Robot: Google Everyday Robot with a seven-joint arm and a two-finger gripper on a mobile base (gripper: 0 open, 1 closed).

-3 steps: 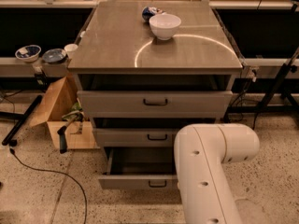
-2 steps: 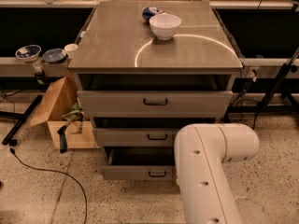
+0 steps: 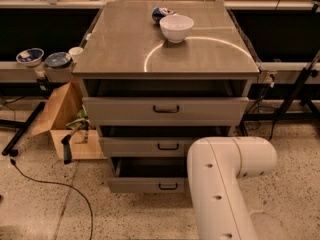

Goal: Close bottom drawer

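The bottom drawer (image 3: 145, 185) is the lowest of three grey-beige drawers in the cabinet. It stands partly open, with its grey inside showing above the front and its dark pull handle (image 3: 168, 186) facing me. A thick white arm link (image 3: 220, 184) fills the lower right and covers the drawer's right end. My gripper is not in view; it lies beyond or behind this arm link.
The middle drawer (image 3: 145, 146) and top drawer (image 3: 165, 110) also stand partly open. A white bowl (image 3: 176, 28) and a blue-patterned object (image 3: 160, 13) sit on the cabinet top. An open cardboard box (image 3: 62, 121) and a black cable (image 3: 50, 184) lie on the floor at left. Black stand legs (image 3: 295, 96) are at right.
The bottom drawer has slid a little way into the cabinet since a second ago. The white arm link holds about the same place.
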